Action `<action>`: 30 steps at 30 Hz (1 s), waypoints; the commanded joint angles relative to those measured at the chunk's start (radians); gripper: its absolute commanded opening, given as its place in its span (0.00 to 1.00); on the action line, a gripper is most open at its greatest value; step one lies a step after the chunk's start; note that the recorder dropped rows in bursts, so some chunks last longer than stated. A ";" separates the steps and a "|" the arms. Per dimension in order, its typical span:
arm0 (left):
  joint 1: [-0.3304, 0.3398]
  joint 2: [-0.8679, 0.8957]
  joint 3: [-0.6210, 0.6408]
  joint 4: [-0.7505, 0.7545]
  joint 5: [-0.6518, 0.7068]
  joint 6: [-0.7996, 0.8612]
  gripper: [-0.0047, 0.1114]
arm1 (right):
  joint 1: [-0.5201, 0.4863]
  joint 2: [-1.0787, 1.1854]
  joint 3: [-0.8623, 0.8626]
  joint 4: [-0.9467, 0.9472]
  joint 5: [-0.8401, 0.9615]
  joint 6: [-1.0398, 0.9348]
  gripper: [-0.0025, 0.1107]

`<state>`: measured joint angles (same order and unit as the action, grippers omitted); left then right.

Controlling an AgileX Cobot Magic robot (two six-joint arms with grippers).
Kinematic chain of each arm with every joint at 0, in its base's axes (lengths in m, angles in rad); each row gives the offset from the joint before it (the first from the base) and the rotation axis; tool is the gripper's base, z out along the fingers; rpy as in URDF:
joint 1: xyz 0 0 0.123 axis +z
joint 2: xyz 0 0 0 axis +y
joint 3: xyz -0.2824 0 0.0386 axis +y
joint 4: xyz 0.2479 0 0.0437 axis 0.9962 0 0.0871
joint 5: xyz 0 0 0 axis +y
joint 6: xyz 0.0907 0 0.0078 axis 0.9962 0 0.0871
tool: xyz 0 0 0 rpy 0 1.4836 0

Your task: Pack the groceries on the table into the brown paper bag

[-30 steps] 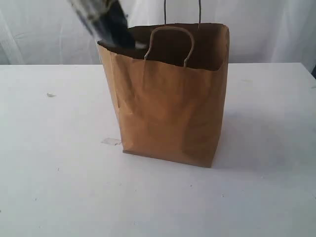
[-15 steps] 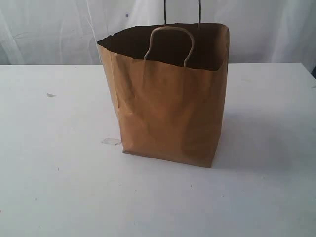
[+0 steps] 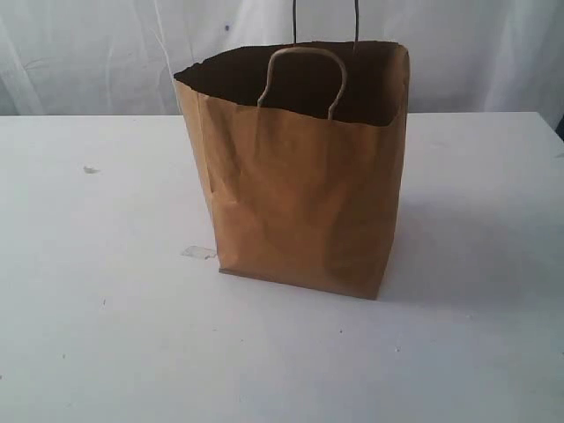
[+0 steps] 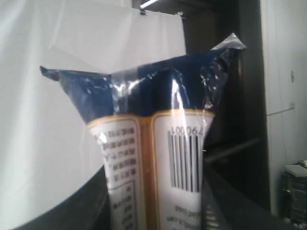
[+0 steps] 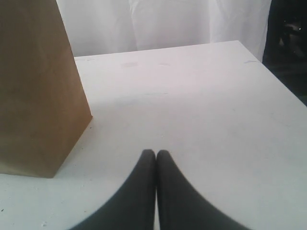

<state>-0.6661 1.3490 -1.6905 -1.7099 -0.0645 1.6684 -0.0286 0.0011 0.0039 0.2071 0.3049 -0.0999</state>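
Now held: the long white-and-navy packet (image 4: 158, 134) stands up between the left jaws. Its crimped navy end is uppermost, with a gold band below it and then the white body.
Packet print: a barcode (image 4: 184, 160) on one face, small text on the face next to it.
Packet place: seen only in the left wrist view, against white cloth and a dark gap. Where it sits relative to the bag cannot be told.
Left jaws: closed on the packet, with dark fingers (image 4: 72, 213) showing on either side of its lower part.
Bag: the brown paper bag (image 3: 304, 203) stands upright near the middle of the desk (image 3: 106, 335). Its mouth is open, its sides are creased, and its inside is too dark to read.
Handles: the near handle (image 3: 302, 55) loops up the front wall to rim height. The far handle (image 3: 326, 18) stands straight up behind it.
Right jaws: pressed together with nothing between them, fingertips (image 5: 146, 160) touching. They are well above the desk, clear of the bag.
Desk: white, with a small pale scrap (image 3: 198, 253) just beside the bag's lower left corner.
Backdrop: a white curtain (image 3: 88, 53).
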 commanded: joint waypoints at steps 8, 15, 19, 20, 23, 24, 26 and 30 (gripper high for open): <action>-0.165 0.146 -0.055 0.099 -0.271 0.011 0.04 | -0.003 -0.001 -0.004 0.002 -0.010 -0.001 0.02; -0.225 0.189 -0.055 0.356 -0.271 -0.235 0.04 | -0.003 -0.001 -0.004 0.002 -0.010 -0.001 0.02; -0.242 0.222 -0.055 0.459 -0.319 -0.384 0.04 | -0.003 -0.001 -0.004 0.002 -0.010 -0.001 0.02; -0.243 0.232 -0.055 0.463 -0.321 -0.402 0.04 | -0.003 -0.001 -0.004 0.002 -0.010 -0.001 0.02; -0.243 0.252 -0.055 0.465 -0.321 -0.404 0.04 | -0.003 -0.001 -0.004 0.002 -0.010 -0.001 0.02; -0.243 0.259 -0.055 0.465 -0.322 -0.406 0.04 | -0.003 -0.001 -0.004 0.002 -0.010 -0.001 0.02; -0.243 0.274 -0.055 0.464 -0.326 -0.406 0.04 | -0.003 -0.001 -0.004 0.002 -0.010 -0.001 0.02; -0.243 0.324 -0.055 0.459 -0.312 -0.406 0.04 | -0.003 -0.001 -0.004 0.002 -0.010 -0.001 0.02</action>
<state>-0.9038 1.6728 -1.7236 -1.2542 -0.3675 1.2699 -0.0286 0.0011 0.0039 0.2071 0.3049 -0.0999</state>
